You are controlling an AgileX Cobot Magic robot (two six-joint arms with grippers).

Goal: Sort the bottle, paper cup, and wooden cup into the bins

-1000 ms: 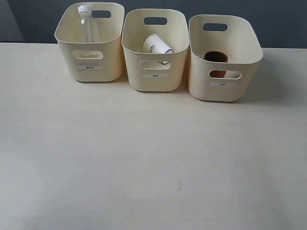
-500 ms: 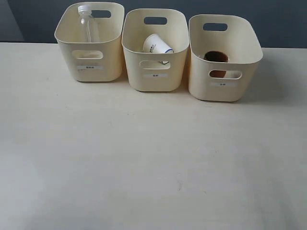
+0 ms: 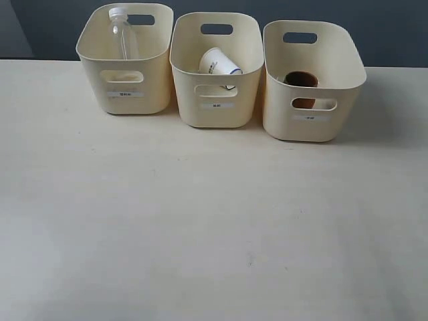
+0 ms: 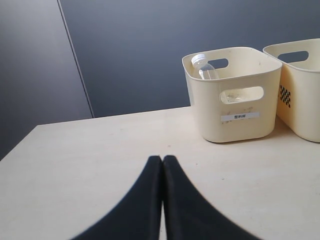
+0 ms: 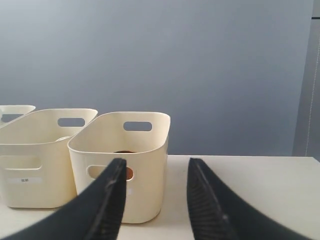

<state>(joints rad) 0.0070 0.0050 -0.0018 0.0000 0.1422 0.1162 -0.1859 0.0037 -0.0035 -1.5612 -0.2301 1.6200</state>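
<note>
Three cream bins stand in a row at the table's far side. The clear bottle (image 3: 123, 35) (image 4: 205, 68) leans in the left bin (image 3: 127, 93) (image 4: 240, 127). A white paper cup (image 3: 219, 63) lies on its side in the middle bin (image 3: 215, 114). In the right bin (image 3: 311, 127) (image 5: 145, 197) stands the reddish-brown wooden cup (image 3: 301, 81) (image 5: 128, 173). Neither arm shows in the exterior view. My left gripper (image 4: 162, 159) is shut and empty, well above the table, well short of the left bin. My right gripper (image 5: 156, 167) is open and empty, facing the right bin.
A dark grey wall runs behind the bins. The pale table (image 3: 214, 221) spreads in front of them. The middle bin's checkered side (image 4: 285, 96) shows at the edge of the left wrist view.
</note>
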